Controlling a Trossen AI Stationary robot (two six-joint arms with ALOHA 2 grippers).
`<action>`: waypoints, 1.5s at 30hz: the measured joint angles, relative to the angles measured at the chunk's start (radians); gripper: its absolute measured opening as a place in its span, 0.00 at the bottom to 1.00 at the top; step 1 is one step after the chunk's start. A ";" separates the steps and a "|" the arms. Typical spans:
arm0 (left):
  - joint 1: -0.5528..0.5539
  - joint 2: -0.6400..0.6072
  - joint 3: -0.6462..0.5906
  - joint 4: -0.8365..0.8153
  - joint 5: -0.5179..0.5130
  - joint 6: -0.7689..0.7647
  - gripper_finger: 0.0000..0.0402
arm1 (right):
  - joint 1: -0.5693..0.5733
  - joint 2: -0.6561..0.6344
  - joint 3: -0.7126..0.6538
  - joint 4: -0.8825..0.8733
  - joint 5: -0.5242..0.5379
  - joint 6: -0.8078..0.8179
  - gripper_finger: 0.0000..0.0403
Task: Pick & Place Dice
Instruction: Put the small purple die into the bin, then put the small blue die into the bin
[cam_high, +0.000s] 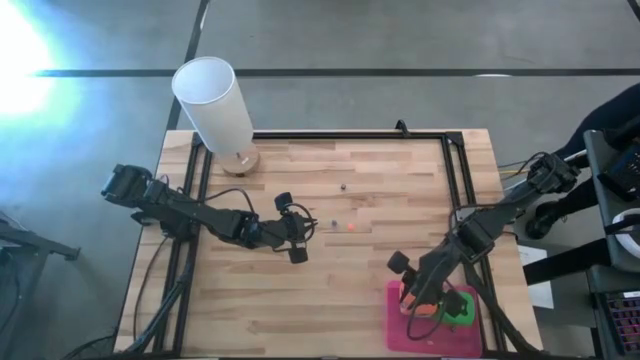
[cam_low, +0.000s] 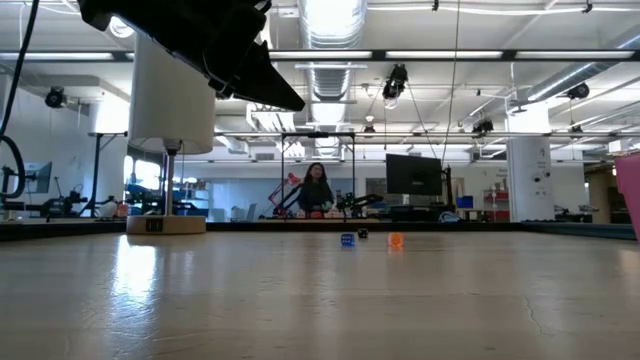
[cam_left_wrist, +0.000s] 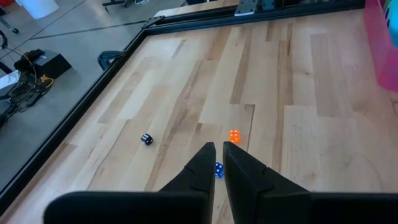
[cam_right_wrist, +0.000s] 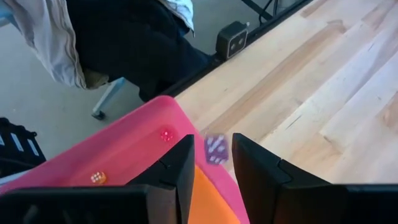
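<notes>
My right gripper (cam_right_wrist: 212, 152) is open over the far part of the pink mat (cam_high: 432, 322), at the table's near right. A small purple die (cam_right_wrist: 216, 149) shows blurred between its fingertips, with a gap on either side. On the mat lie a small red die (cam_right_wrist: 166, 134), a small orange-yellow die (cam_right_wrist: 96, 178), an orange cube (cam_high: 420, 303) and a green cube (cam_high: 460, 310). My left gripper (cam_left_wrist: 219, 158) hangs shut above mid-table. Just beyond it, an orange die (cam_left_wrist: 234, 135), a blue die (cam_left_wrist: 219, 170) and a dark die (cam_left_wrist: 147, 139) rest on the wood.
A tall white cylinder (cam_high: 213, 100) on a round wooden foot stands at the far left corner. A black frame rail (cam_high: 350, 135) runs along the table's far and side edges. Bare wood lies between the arms. A seated person's clothing (cam_right_wrist: 124, 37) shows beyond the right edge.
</notes>
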 joint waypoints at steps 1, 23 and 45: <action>0.000 0.000 0.000 0.000 0.000 0.000 0.09 | 0.000 0.000 -0.004 -0.001 0.000 0.000 0.26; 0.000 0.000 0.000 0.000 0.000 0.000 0.09 | -0.004 -0.003 0.054 -0.030 0.034 -0.008 0.16; 0.000 0.000 0.000 -0.001 0.000 0.000 0.09 | -0.336 -0.020 0.024 -0.024 0.214 -0.027 0.13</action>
